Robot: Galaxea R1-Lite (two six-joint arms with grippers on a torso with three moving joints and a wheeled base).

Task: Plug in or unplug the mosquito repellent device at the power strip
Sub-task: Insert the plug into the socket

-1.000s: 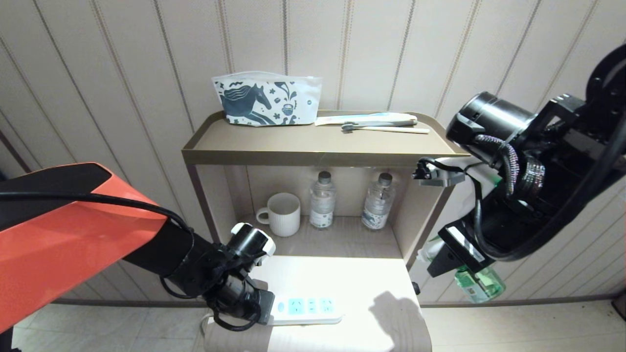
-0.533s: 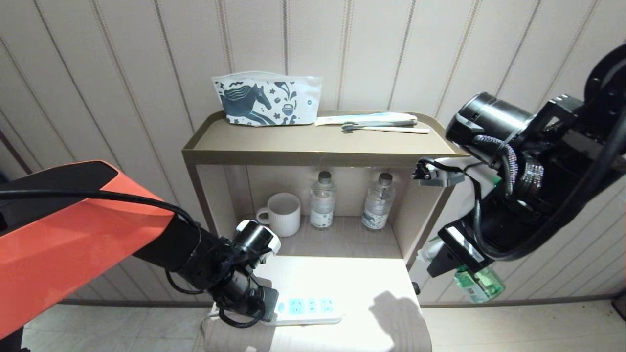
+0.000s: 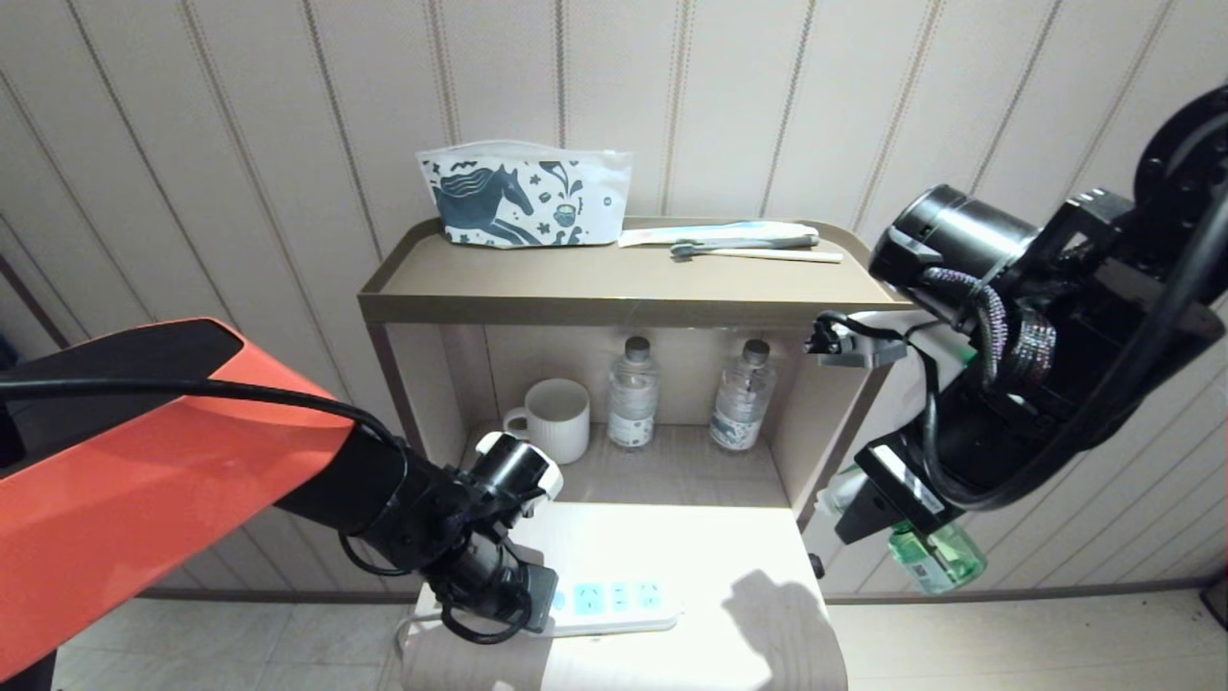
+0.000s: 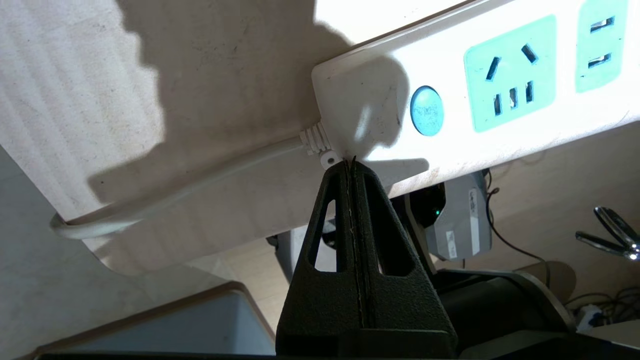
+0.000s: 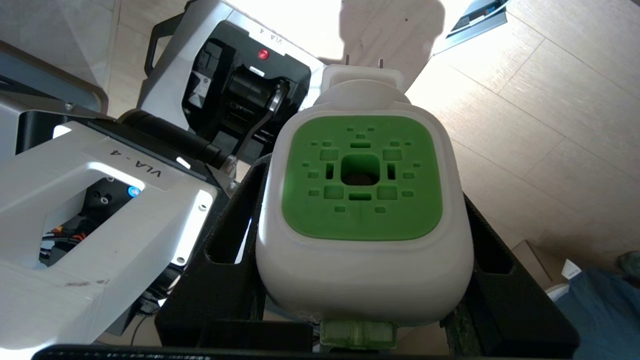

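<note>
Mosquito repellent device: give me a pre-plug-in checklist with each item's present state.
1. Right gripper holds the mosquito repellent device by its sides: ok.
2. Device's prongs are bare and unobstructed: ok.
3. Power strip has its sockets free, nothing plugged in: ok.
4. Left gripper, shut, is at the strip's cord end beside the blue button: ok; whether it presses the strip firmly, cannot tell.
5. Device is over a socket: not ok; it hangs off the table's right edge.
6. Prongs match the socket's orientation: cannot tell.
</note>
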